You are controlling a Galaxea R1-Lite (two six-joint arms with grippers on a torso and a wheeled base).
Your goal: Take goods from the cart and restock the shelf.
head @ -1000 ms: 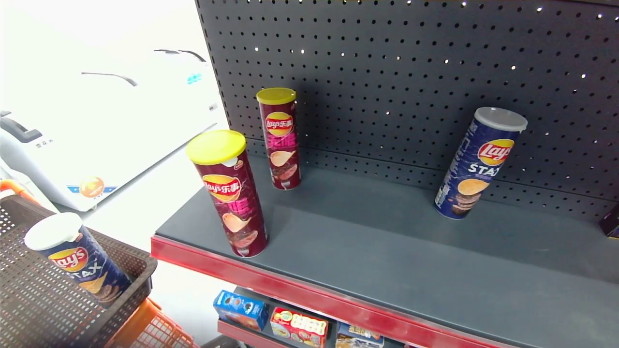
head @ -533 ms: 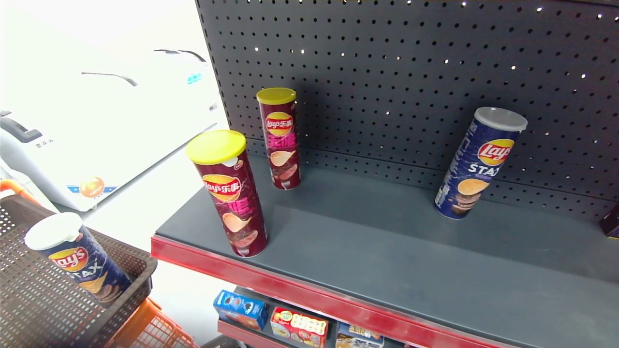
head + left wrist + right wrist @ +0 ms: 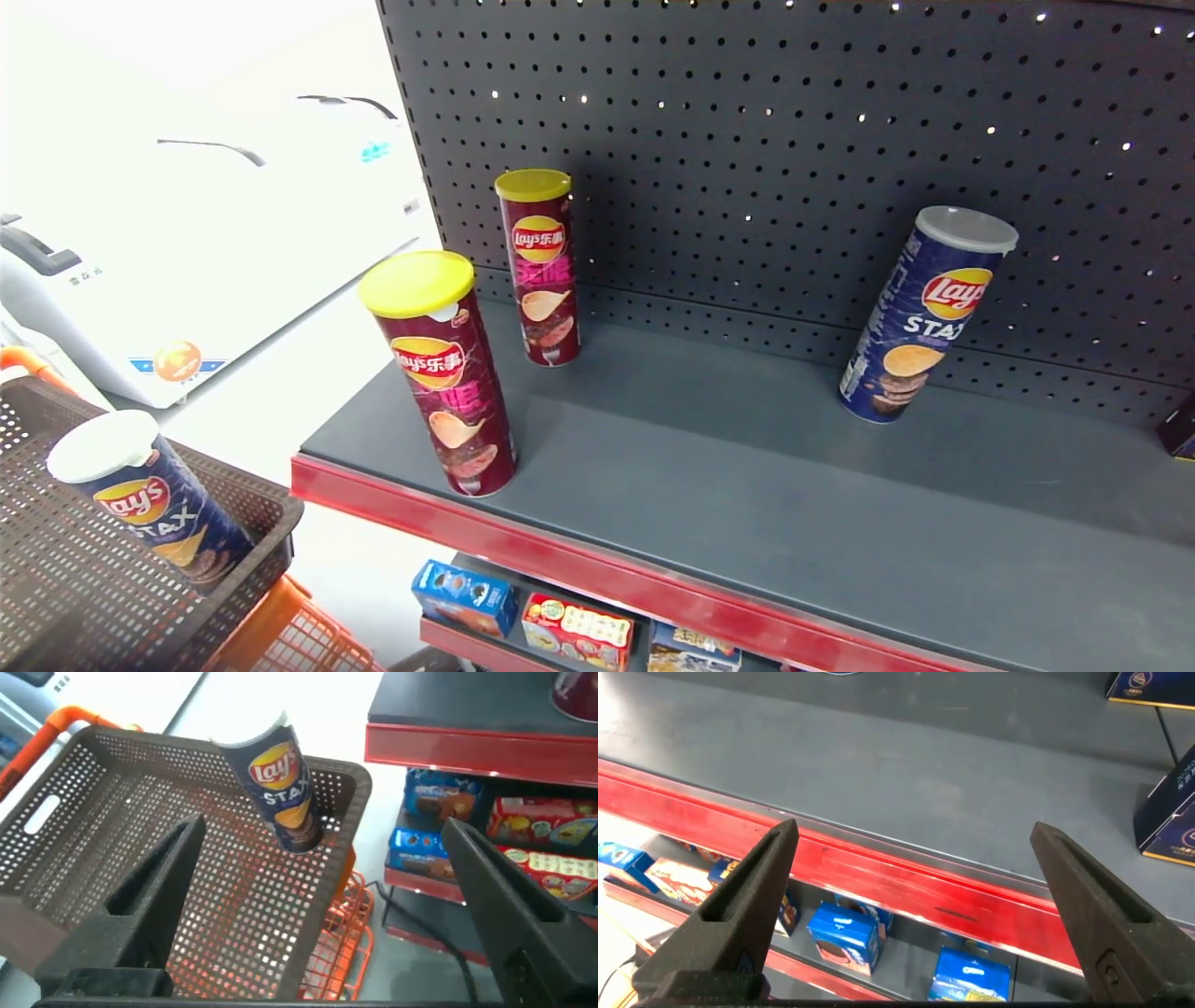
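I've the front maroon can (image 3: 443, 373) at the shelf's (image 3: 747, 504) 9 o'clock, blue can (image 3: 924, 317) at 2. My left pincer (image 3: 322, 831) gapes over the cart can (image 3: 280, 784); right pincer (image 3: 915, 833) wide above the shelf edge.

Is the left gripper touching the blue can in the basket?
Apart. The left wrist view shows the left gripper open, with basket mesh visible between each finger and the blue can.
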